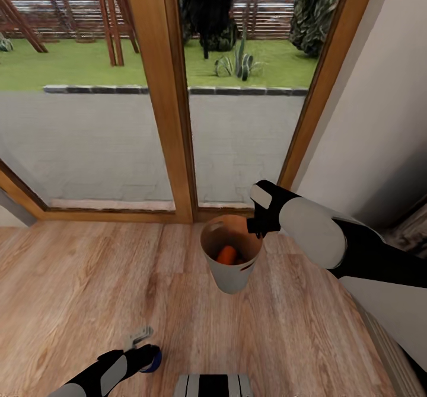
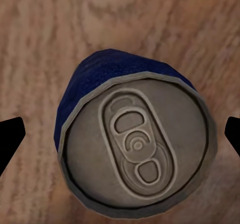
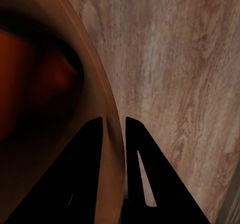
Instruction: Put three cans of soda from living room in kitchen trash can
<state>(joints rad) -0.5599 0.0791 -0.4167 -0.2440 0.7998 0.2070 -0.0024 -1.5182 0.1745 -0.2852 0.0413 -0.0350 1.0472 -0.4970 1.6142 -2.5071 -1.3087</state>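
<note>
Soda cans first: one orange can [image 1: 226, 255] lies inside the trash can [image 1: 230, 278], at the centre of the head view, while the blue can [image 2: 134, 144] sits between the left gripper [image 1: 144, 349] jaws at lower left. The wrist view shows those dark jaw tips at either side of the can's lid, apart from it; whether they press the body lower down cannot be told. The right gripper [image 3: 114, 126] has its jaws pinched together on the bin's brown rim, holding it upright on the wood floor [image 1: 77, 290]. By judgement, the step in hand is getting the left gripper around the blue can while the right holds the bin; the next move calls for closing the left jaws on the can. Glass doors [image 1: 95, 118] close the upper frame and a white wall [image 1: 379, 101] the right; open floor lies left.
</note>
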